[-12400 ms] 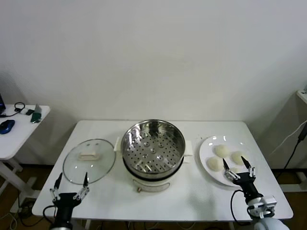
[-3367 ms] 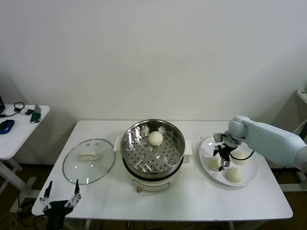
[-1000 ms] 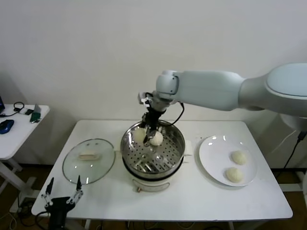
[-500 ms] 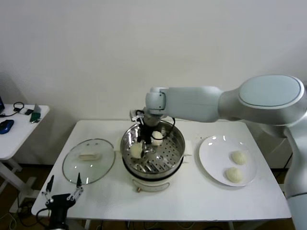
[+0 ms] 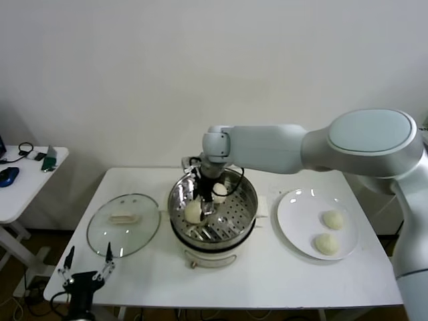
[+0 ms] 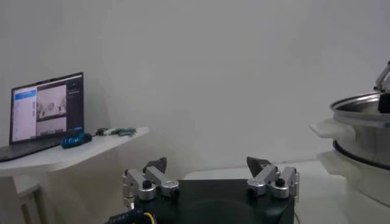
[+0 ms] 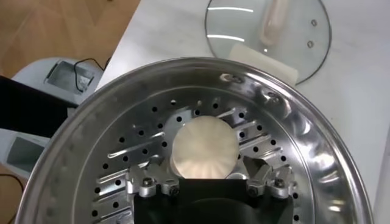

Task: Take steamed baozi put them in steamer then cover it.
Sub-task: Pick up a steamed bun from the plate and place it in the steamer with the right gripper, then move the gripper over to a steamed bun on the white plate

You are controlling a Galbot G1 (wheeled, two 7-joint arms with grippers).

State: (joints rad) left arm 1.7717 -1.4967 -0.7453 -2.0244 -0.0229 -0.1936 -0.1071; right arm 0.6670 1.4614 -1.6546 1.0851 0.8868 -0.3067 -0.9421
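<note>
White tabletop carries the round, shiny perforated steel steamer. Inside, a smooth cream-white round baozi rests on the tray between the right gripper's wide-spread, empty fingers. Left gripper idles open, near-left.

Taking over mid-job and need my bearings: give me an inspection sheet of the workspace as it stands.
Surface: white table.
Job's things: steamer mid-table holds two buns, one on the tray, one behind the tool; two buns on the plate; glass lid flat on the table, steamer uncovered.
Clutter: nothing seen.
Grippers: right tool inside the steamer, open around the near bun; left tool open, parked at the table's front-left corner.
Cables: cords on the side table.
Surroundings: white wall, laptop.
</note>
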